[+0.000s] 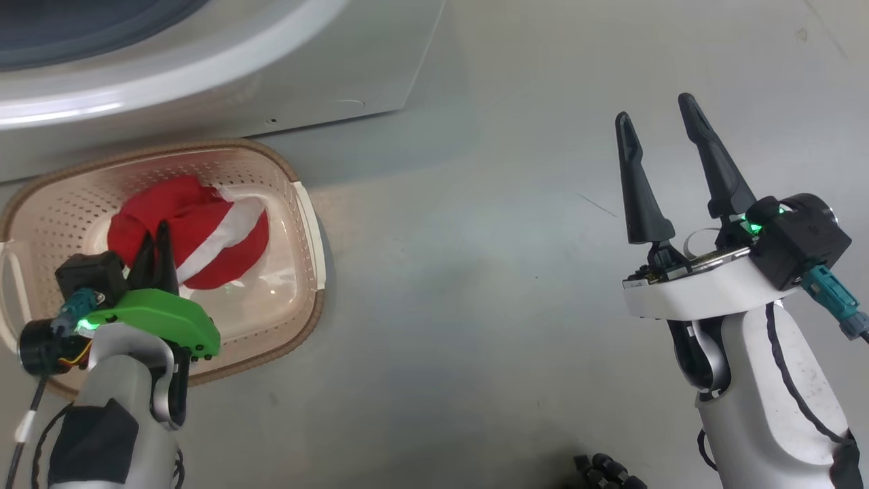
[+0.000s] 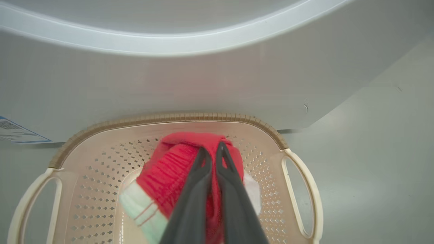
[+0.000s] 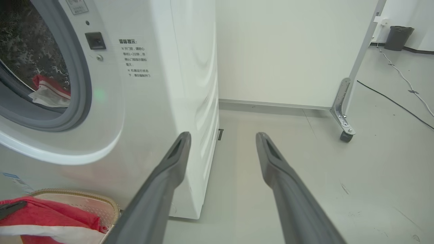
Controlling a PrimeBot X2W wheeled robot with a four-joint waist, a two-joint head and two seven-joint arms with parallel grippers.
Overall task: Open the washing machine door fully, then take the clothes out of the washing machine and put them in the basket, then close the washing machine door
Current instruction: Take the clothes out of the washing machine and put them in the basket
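Currently clamping the left gripper (image 1: 155,234) tight on the clothes (image 1: 204,231) just inside the basket (image 1: 309,224), close before the washing machine (image 1: 305,68), and holding the right gripper (image 1: 656,109) splayed wide and empty above the floor (image 1: 475,272) well off to the side, with more red cloth (image 3: 47,89) in the drum (image 3: 27,40).

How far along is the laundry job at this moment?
Door looks open: the washing machine mouth is uncovered. In hand: the left gripper, shut, holds a red garment inside the basket. Left: a second garment lies in the drum, the open right gripper is empty, and the door needs closing.
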